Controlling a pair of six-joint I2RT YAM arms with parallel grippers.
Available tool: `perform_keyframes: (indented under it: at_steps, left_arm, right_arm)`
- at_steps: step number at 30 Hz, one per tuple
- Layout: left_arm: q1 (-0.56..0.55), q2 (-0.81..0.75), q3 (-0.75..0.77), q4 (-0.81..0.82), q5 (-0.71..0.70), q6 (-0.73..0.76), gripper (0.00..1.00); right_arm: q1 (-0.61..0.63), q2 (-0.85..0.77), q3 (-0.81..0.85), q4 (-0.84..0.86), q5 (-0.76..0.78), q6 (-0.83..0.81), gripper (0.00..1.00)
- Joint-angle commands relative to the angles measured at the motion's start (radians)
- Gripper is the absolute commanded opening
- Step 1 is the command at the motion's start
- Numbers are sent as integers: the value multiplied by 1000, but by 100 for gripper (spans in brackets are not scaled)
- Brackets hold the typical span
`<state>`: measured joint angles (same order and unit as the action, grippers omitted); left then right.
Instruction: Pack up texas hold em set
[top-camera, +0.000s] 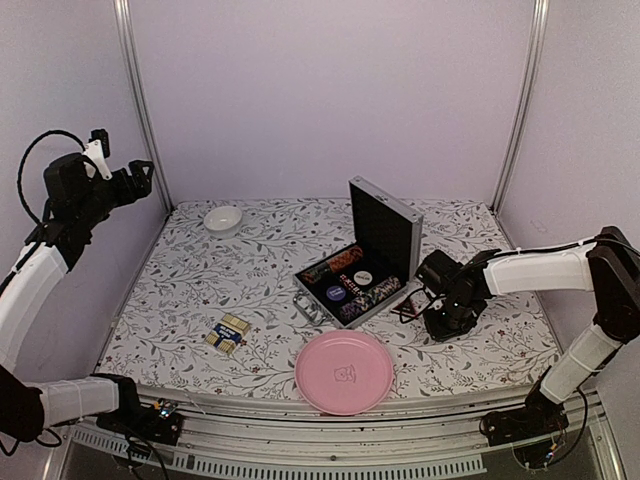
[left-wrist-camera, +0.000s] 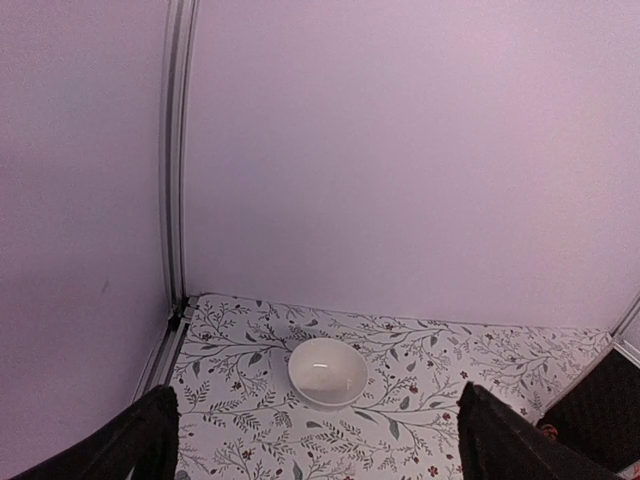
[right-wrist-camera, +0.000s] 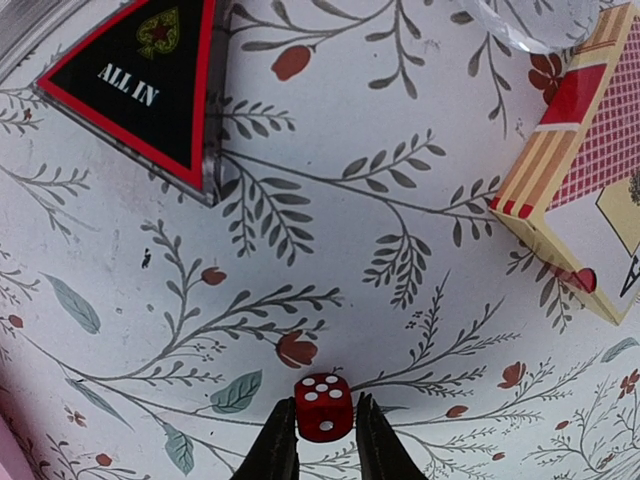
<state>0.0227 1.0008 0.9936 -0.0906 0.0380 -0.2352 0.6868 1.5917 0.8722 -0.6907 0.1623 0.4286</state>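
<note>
On tablecloth (right-wrist-camera: 420, 330), right end effector (right-wrist-camera: 325, 425) pinching die (right-wrist-camera: 323, 405)

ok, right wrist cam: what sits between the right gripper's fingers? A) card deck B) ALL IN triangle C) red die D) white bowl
C: the red die sits between the fingers of the right gripper, one finger against each of its sides.
</note>
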Motion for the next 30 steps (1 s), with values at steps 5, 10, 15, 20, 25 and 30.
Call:
perform_keyframes:
  at_steps: [5,10,15,20,25,30]
  left_arm:
    - [9,5,-4,12,11,4,97]
    - [9,4,-4,12,12,4,97]
    - [9,5,-4,11,9,4,97]
    - [10,4,-4,12,9,3,97]
    - [9,5,-6,13,13,1,97]
    - [10,8,-5,12,12,1,97]
  right_arm:
    - [-6,13,22,10,15,-3,18]
    - [-6,6,24,8,16,-4,10]
    - [-5,-41,36,-32,21,7,5]
    - [54,-141,79,-80,-56,-20,4]
    - [160,-143,217,-78,-139,-54,4]
    - [220,11,424,-46,-120,-89,4]
